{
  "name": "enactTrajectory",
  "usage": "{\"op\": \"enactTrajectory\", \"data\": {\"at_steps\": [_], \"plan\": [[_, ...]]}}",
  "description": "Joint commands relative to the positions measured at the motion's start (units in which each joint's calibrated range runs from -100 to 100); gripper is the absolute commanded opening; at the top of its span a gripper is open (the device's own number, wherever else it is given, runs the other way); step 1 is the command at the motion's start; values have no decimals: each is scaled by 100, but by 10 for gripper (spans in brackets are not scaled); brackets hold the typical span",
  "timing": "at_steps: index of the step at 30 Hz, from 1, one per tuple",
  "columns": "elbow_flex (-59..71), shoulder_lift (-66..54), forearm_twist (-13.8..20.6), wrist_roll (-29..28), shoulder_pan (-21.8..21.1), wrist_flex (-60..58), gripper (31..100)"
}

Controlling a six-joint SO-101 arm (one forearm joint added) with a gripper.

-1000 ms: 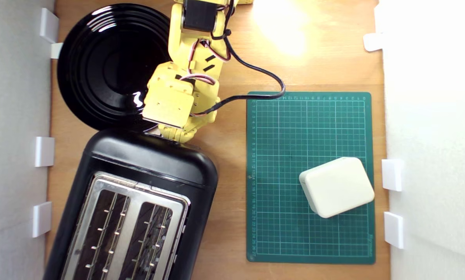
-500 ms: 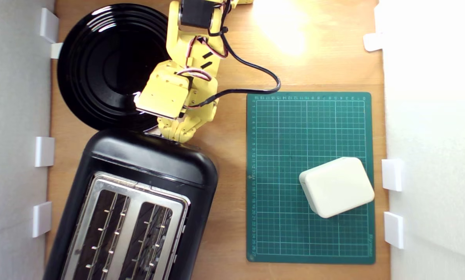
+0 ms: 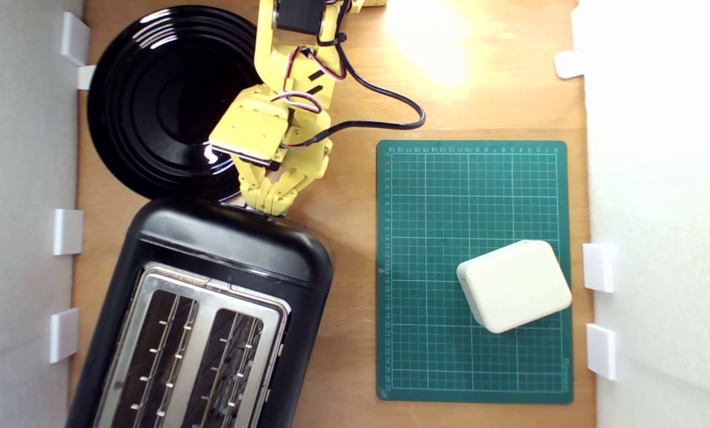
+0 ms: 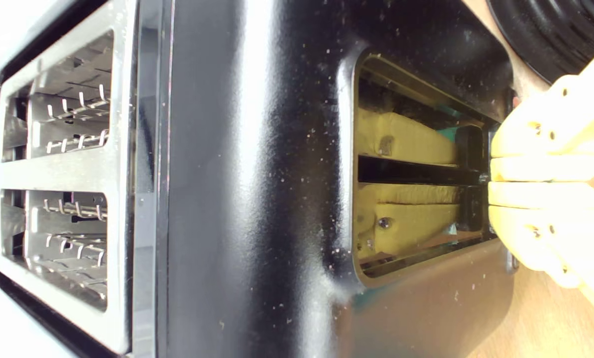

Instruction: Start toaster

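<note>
Pincer [image 3: 267, 205] drawn back (fingers together), tips at toaster [image 3: 224, 244] end.

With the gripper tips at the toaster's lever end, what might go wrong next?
The gripper looks shut, its tips at the end panel of the toaster. On the glossy panel recess the tips could slide off the small teal lever, barely visible here, before it latches. Pushing may also nudge the toaster itself. The black plate lies right beside the wrist, so a sideways correction may bump it.
</note>
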Motion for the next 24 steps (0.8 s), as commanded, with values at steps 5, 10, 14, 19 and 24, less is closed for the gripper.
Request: {"op": "enactTrajectory", "data": {"at_steps": [5, 10, 14, 19, 24], "plan": [[501, 240, 45, 21, 158, 36, 314], [564, 307, 26, 0, 166, 44, 314], [310, 323, 26, 21, 158, 867, 314], [-90, 573, 7, 11, 143, 1783, 314], [-117, 831, 7, 0, 143, 2006, 314]]}}
